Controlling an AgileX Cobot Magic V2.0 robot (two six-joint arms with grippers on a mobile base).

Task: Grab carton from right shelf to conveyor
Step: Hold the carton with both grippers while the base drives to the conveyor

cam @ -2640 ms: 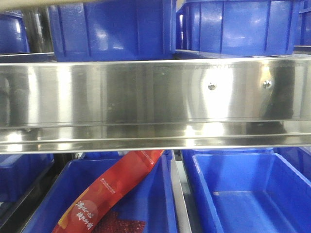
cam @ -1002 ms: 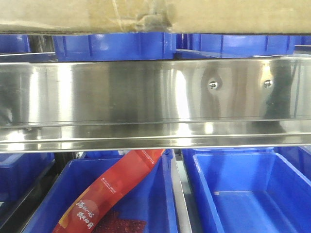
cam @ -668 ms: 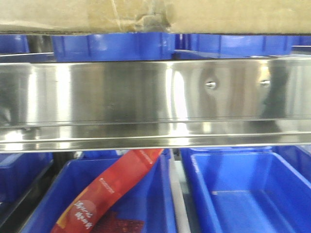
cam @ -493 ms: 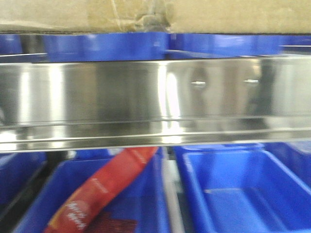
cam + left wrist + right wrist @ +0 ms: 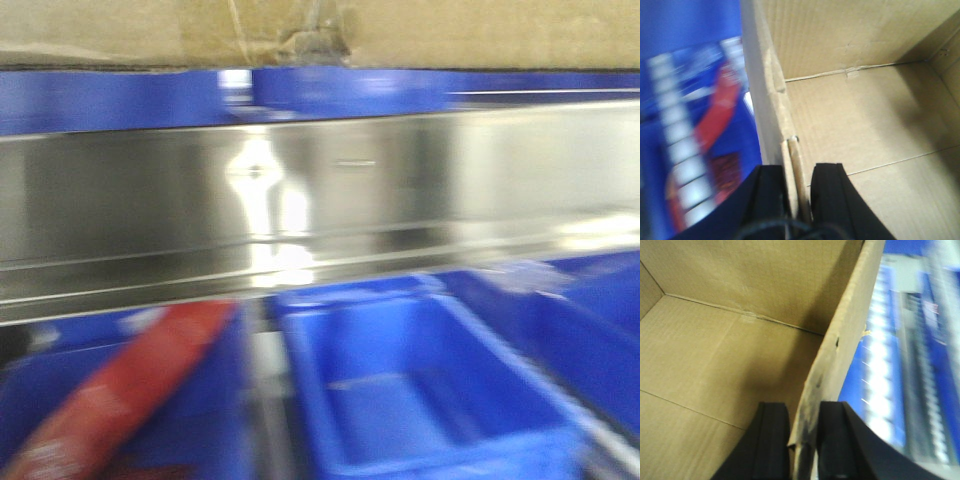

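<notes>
We hold the carton (image 5: 865, 125) up between our two arms. The left gripper (image 5: 799, 200) is clamped on its left wall, one finger inside and one outside, and the right gripper (image 5: 802, 440) pinches the right wall the same way. The box's bare inside lies between the two tools.

In the front view the carton's taped bottom edge hangs across the top, above the shelf (image 5: 420, 190) rail, where much earlier mostly blue bins showed. We judge from this that the box is lifted off the rack.

What is new now is the smear. The steel rail, the bins (image 5: 400, 380) below it and the red packet (image 5: 120, 400) have all slid leftward and tilted, while the carton sits fixed against our grippers. We judge the base is swinging away from the shelf, carrying the box toward the conveyor, which no view shows yet. The thin cardboard walls may flex in our grips as we turn.
</notes>
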